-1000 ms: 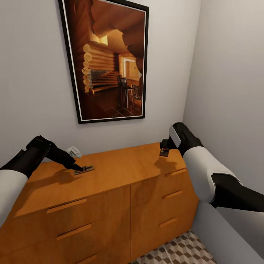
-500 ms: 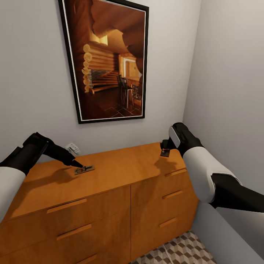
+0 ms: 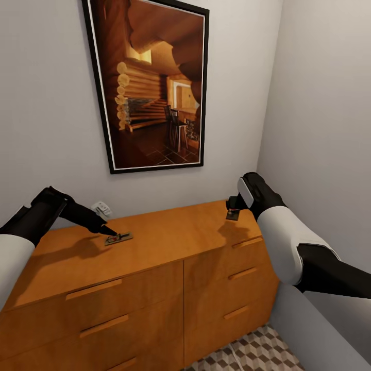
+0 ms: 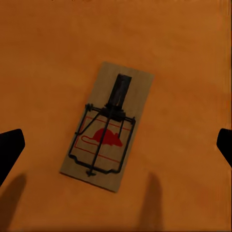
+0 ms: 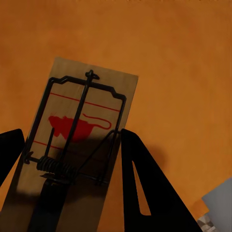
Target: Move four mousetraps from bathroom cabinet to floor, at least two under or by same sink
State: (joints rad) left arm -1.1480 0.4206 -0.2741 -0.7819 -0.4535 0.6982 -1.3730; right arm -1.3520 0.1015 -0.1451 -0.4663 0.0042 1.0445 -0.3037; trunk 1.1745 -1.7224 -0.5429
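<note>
The left gripper hangs wide open just above a mousetrap lying flat on the cabinet top, its fingertips spread well clear of the board's long sides and touching nothing. The right gripper, near the cabinet's far right corner, is clamped on a second mousetrap, one dark finger against each long edge; that board's near end is lost in shadow. A small white plug sits on the wall just behind the left gripper. Patterned bathroom floor shows below the drawers.
</note>
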